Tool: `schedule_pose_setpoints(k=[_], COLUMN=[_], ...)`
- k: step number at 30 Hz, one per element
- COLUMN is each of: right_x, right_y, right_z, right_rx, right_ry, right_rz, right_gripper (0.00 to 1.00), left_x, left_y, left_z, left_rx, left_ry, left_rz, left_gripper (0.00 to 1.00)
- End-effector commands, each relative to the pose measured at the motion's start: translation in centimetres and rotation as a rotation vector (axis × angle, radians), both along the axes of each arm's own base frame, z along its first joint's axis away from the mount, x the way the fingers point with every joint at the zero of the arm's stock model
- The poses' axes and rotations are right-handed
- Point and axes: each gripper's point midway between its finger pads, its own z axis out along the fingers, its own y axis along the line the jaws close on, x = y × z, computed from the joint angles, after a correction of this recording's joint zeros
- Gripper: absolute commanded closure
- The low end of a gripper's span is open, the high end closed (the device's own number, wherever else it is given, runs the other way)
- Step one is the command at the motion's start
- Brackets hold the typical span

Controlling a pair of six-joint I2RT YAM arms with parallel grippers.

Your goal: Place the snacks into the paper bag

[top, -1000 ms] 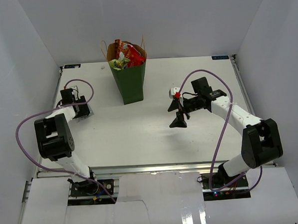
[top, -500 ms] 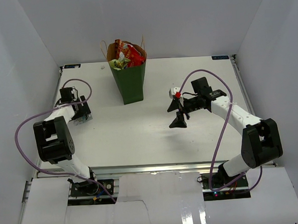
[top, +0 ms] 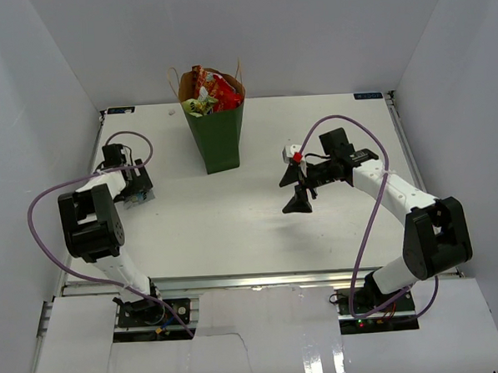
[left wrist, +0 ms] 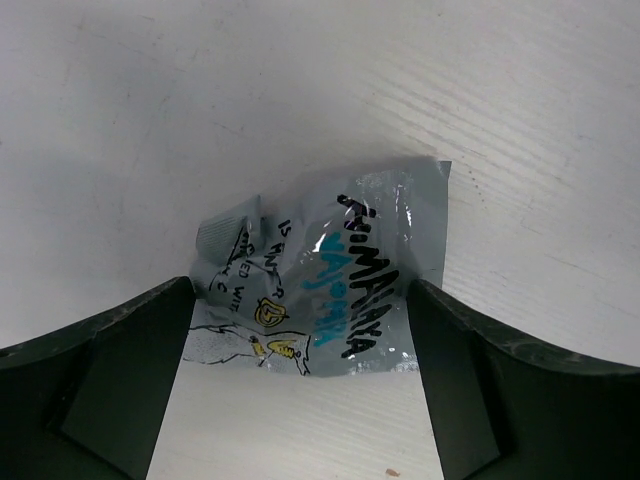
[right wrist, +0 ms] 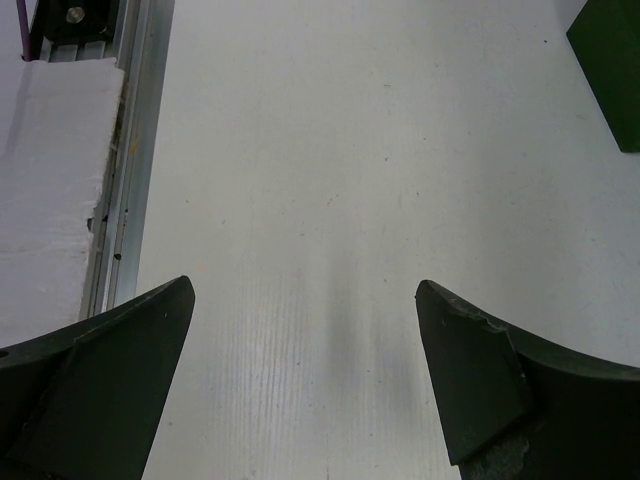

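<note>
Silver packet (left wrist: 330, 250) lies flat inside left hand's (left wrist: 300, 288) wide-open fingers, lettering slanting toward camera.

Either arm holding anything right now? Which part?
Nothing held. The left gripper stands open astride a grey snack packet lying on the table; the right gripper is open over bare table.

White desk (top: 234, 229), faint grain, light scuffs. White encl. walls (top: 266, 35) at L, R and far edges. Alu rail (top: 262, 279) along near edge, white sheets (top: 265, 336) below it. Sm. blue label (top: 367, 96) at far-R corner.
</note>
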Motion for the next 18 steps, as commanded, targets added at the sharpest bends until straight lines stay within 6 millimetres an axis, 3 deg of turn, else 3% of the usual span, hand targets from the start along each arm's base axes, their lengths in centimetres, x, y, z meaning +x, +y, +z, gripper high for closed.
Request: schedule_pose_setpoints(k=[1,6,9,10,14,16,18], right_x=[0.4,0.4,0.4,0.3,0.4,0.5,0.5], right_y=[0.4,0.4,0.4,0.4,0.5,0.6,0.6], right_z=[1.8,1.9,2.1,2.1,2.3,2.5,2.4], right_rx=[0.036,0.036,0.038,0.039,0.046,0.048,0.049], right_ry=[-0.016,-0.014,-0.015,-0.012,-0.012,-0.013,-0.011], right_rz=[0.011,0.011,0.013,0.014,0.019,0.019,0.020], right_gripper=[0.02,0.02,0.02,0.02,0.02,0.02,0.02], left_x=[1.3,-0.2,-1.7,-2.1,-1.9,-1.6,-1.4], left_y=[0.2,0.0,0.1,0.0,-0.6,-1.3,-2.3], left_z=[0.7,-1.1,-2.0,-1.8,-0.7,0.8,1.8], left_rx=[0.000,-0.012,0.004,0.002,-0.020,-0.047,-0.097], left_ry=[-0.028,0.023,0.052,0.038,-0.009,-0.057,-0.103], left_rz=[-0.007,0.009,0.027,0.033,0.016,0.004,-0.012], left_gripper=[0.02,0.06,0.20,0.28,0.38,0.58,0.66])
